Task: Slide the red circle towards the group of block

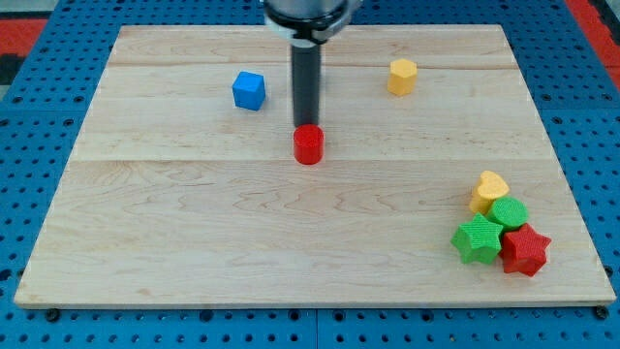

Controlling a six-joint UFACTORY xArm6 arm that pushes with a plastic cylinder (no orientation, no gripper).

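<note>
The red circle (308, 144) lies on the wooden board (194, 233) a little left of centre, in the upper half. My tip (306, 126) stands right at its upper edge, touching it. The group sits at the view's lower right: a yellow heart (490, 189), a green block (509, 212), a green star (477, 238) and a red star (526, 249), packed together. The rod hides the blue triangle behind it.
A blue cube (249, 90) lies at the upper left of the rod. A yellow hexagon (402, 76) lies at the upper right. The board rests on a blue pegboard (39, 145).
</note>
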